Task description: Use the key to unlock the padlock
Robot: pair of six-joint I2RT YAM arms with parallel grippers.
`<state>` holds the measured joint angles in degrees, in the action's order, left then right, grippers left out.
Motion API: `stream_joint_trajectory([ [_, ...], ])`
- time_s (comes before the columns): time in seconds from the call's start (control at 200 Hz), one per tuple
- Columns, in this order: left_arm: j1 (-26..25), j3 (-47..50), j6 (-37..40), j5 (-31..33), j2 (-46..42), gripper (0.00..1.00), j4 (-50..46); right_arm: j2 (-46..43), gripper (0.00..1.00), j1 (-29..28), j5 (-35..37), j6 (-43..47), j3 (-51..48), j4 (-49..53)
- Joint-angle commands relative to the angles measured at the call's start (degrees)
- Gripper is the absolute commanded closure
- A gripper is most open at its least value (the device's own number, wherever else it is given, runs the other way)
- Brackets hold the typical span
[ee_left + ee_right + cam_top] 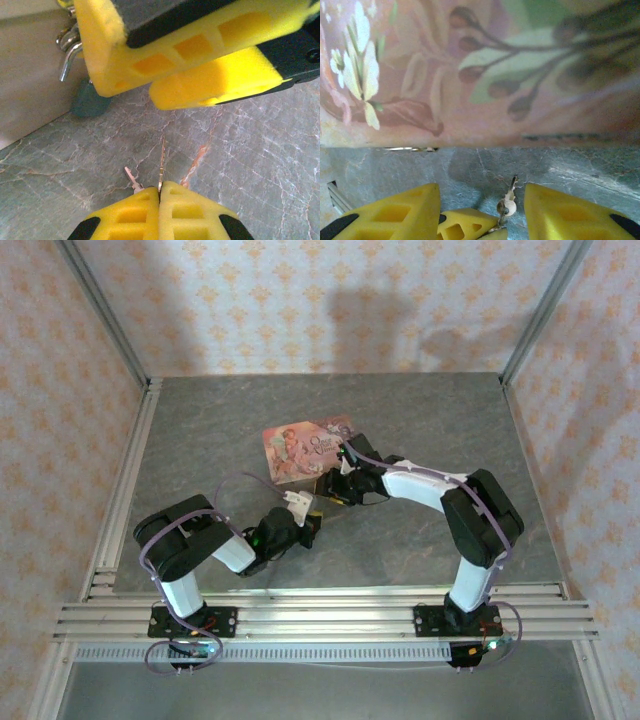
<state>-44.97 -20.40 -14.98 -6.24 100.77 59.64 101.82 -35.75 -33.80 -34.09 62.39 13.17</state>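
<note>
Nearly lined up: bringing the key to the padlock

Closest in, the left jaws are pressing fully together and pinching the key (162,161). Its thin blade is sticking out ahead of them over the grey desk (250,165). A second small metal piece (131,178) is poking out just beside it, and I cannot tell whether it is a spare key.

Just beyond, the right jaws are standing wide apart and gripping nothing. In the right wrist view the key is showing in the gap between them.

Past those, the padlock (90,102) is sitting low against the side of the pink tin (470,75). Its teal body is peeking out from under one yellow right finger (150,60), and its silver shackle (69,56) is rising beside it. I cannot tell whether that finger is touching the lock. The keyhole is hiding from view.

Judging from this, the step in hand is aiming the key, and insertion is not yet happening, since the blade is hanging apart from the lock body. The next move is calling for swinging the blade round toward the keyhole and matching its angle closely. The right jaws probably need to be closing on the lock first to steady it, because so small a lock looks likely to swing away under a push.
</note>
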Motion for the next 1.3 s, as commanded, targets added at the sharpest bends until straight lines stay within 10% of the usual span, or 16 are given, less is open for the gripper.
stream_joint_trajectory([
  [0.0, 0.8, -0.2, -0.1, -0.2, -1.1, 1.0, -1.1, -1.3, 0.52, -0.2, 3.8, -2.0, -1.9, 6.0],
  [1.296, 4.9, 3.7, 1.0, -1.1, -7.7, 1.0, -7.9, 6.6, 0.54, -4.2, 9.4, 15.2, -6.0, -20.1],
])
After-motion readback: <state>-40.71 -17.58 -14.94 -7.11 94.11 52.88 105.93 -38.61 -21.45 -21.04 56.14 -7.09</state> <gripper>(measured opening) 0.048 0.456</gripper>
